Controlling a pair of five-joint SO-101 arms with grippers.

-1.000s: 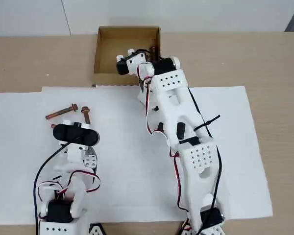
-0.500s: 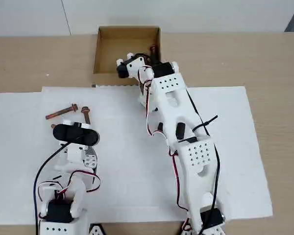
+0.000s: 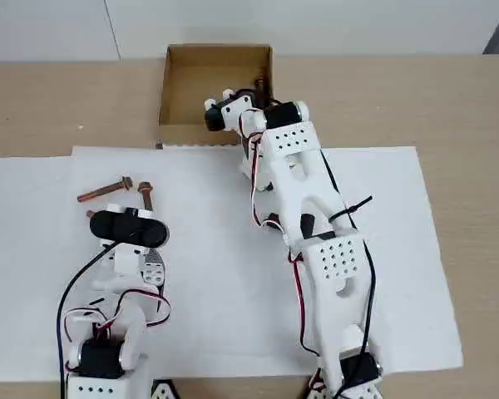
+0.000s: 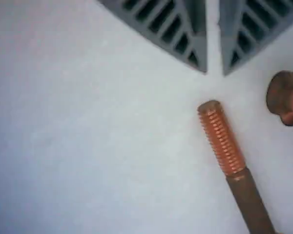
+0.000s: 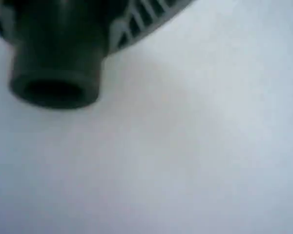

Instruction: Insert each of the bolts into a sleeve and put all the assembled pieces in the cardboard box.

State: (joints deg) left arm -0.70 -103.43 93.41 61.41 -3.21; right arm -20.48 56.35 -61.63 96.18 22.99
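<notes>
The open brown cardboard box sits on the tan wooden worktop. Inside it we see one copper-coloured piece against the wall on the right arm's side. We cannot tell whether it wears a sleeve.

At the box's near corner on that same side hangs the right claw. Its wrist view shows it closed around one black hollow cylindrical sleeve, open end outward, above a white surface.

Just outside the box's near wall begins a white paper sheet. On it, well apart from the box, we count three loose copper bolts, two with their heads close together and a third mostly hidden by the left arm.

Farther from the box than these sits the left claw. Its grey ribbed fingers are all but closed, with a thin slit between them and nothing held. A bolt's threaded end lies just beside the tips, and one copper flanged head lies near it.
</notes>
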